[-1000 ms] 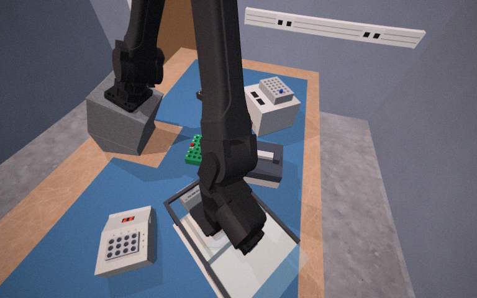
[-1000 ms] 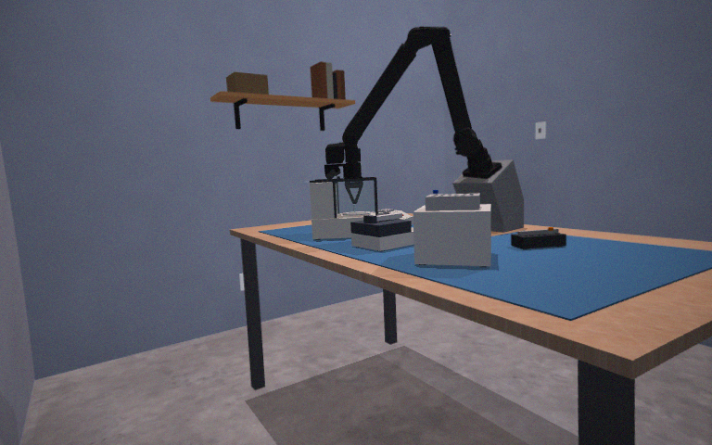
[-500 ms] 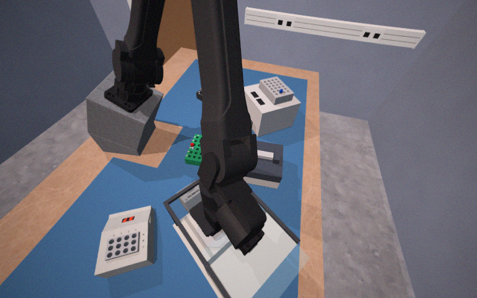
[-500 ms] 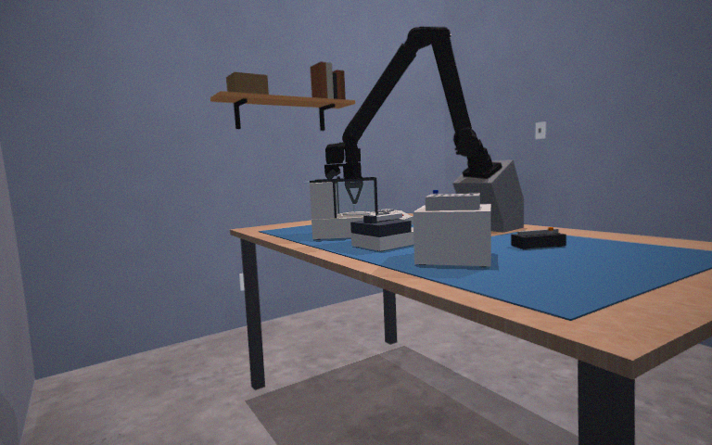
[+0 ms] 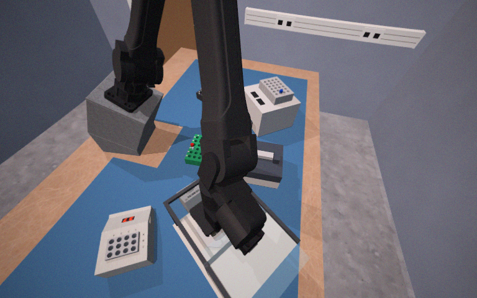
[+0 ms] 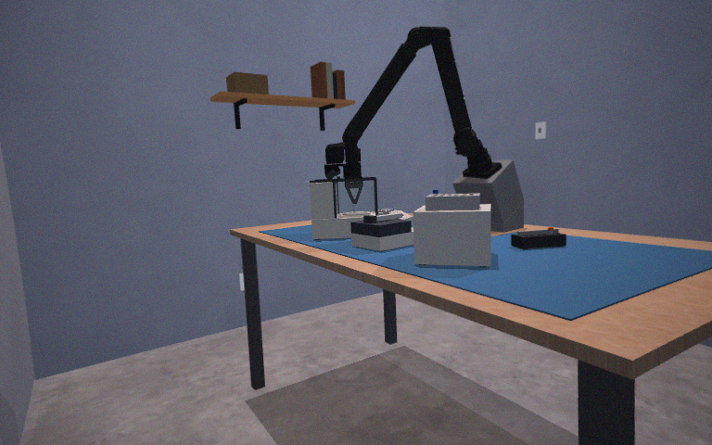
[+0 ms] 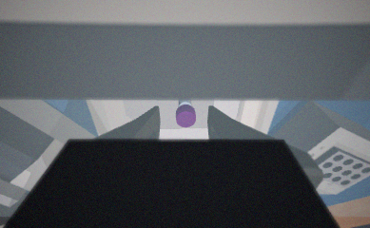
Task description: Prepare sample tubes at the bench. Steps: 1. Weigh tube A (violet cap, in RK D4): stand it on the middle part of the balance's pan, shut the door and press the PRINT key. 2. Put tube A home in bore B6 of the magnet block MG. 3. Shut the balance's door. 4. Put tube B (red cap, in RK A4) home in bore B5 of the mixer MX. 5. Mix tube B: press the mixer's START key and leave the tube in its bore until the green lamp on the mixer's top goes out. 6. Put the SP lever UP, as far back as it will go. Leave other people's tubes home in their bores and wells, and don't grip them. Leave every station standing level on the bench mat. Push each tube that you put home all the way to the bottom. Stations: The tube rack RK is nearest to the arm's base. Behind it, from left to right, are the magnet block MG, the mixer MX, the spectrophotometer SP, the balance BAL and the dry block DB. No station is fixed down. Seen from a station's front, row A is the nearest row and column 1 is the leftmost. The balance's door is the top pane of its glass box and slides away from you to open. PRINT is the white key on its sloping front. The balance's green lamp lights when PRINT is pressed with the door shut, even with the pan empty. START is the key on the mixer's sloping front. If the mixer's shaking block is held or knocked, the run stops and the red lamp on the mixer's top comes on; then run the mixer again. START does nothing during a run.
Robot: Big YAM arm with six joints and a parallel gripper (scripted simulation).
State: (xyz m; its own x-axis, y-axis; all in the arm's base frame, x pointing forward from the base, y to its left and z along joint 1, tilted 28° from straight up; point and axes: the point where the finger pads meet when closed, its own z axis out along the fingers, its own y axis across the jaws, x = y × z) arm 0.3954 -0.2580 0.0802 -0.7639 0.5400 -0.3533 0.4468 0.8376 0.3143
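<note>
My gripper is open, its fingers reaching down inside the glass box of the balance. Tube A's violet cap is between the fingertips, with a gap on both sides. The tube looks upright over the pan; its foot is hidden. The balance's door is slid back, open. Tube B's red cap shows in the green rack, which the arm partly hides. The mixer stands behind. The magnet block is mostly hidden in the top view.
The glass box's dark frame surrounds my fingers closely. The spectrophotometer stands beside the balance. The dry block is on its other side. A blue-capped tube sits in the mixer's block.
</note>
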